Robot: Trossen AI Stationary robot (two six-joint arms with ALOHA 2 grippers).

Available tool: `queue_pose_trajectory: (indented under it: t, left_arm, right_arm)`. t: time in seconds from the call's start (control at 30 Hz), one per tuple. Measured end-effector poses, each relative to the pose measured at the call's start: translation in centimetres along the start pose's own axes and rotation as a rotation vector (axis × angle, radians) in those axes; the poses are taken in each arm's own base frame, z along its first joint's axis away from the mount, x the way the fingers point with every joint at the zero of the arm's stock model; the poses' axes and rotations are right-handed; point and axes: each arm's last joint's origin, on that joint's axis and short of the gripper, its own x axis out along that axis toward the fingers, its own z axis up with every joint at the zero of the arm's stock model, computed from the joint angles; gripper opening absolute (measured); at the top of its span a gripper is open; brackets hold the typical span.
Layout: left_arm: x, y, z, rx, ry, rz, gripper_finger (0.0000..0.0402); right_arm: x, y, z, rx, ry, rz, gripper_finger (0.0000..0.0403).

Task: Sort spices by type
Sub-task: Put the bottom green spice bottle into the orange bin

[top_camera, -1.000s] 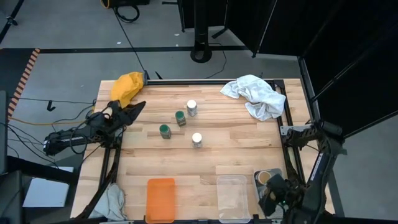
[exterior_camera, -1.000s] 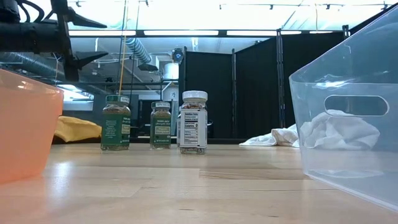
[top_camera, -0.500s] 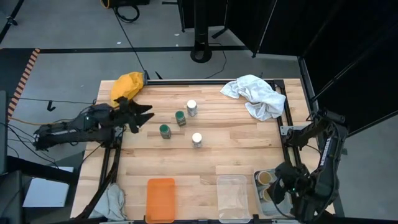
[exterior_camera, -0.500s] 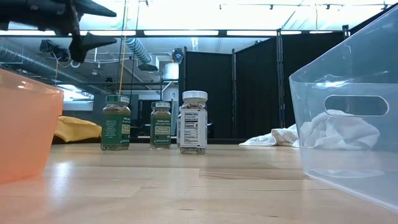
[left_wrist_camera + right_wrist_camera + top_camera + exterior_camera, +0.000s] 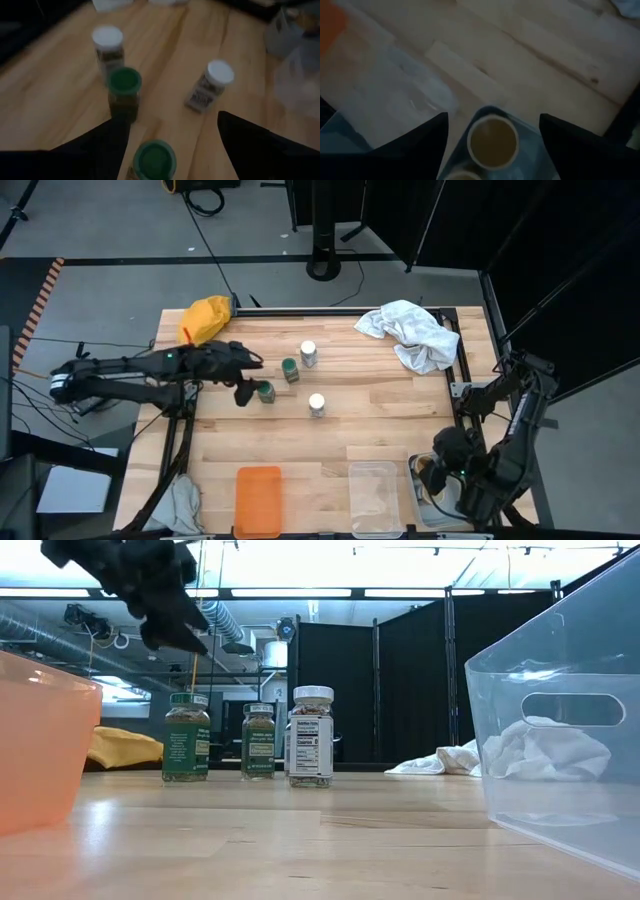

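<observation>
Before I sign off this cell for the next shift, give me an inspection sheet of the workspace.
Surface: wooden table, four jars in the middle.
Job's things: two green-lidded jars and two white-lidded jars stand mid-table; tan-lidded jars sit in the grey tray.
Clutter: orange tray, clear tray, yellow cloth, white cloth.
Hands: left hand open, above the nearer green-lidded jar; right hand open, over the grey tray.
Cables: cables on the floor left of the table.
Surroundings: black curtains; no person seen.
</observation>
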Motion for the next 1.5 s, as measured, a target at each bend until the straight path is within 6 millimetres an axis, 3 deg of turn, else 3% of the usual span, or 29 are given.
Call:
queue_pose_trajectory:
  t: [0.33, 0.53, 1.13, 1.27, 1.43, 1.5]
  left_arm:
    - [2.5, -0.6, -0.8, 0.163, 0.123, 0.001, 0.0305]
    - [3.3, -0.5, -2.3, 0.267, 0.284, 0.071, 0.0305]
    - [6.0, -0.7, -3.3, 0.349, 0.357, 0.046, 0.0303]
    - [6.2, -0.7, -3.3, 0.346, 0.350, 0.044, 0.0271]
    - [6.2, -0.7, -3.3, 0.340, 0.350, 0.046, 0.0197]
    - [6.2, -0.7, -3.3, 0.337, 0.349, 0.046, 0.0191]
  right_arm:
    - [0.5, 0.4, 1.0, -0.043, -0.039, -0.006, 0.0316]
    - [0.7, 0.6, 1.4, -0.064, -0.057, -0.008, 0.0312]
    - [2.0, 0.4, 1.5, -0.060, -0.077, -0.054, 0.0304]
    - [2.0, 0.4, 1.5, -0.063, -0.077, -0.055, 0.0302]
    - [2.0, 0.4, 1.5, -0.067, -0.077, -0.055, 0.0302]
    - [2.0, 0.4, 1.5, -0.067, -0.077, -0.055, 0.0302]
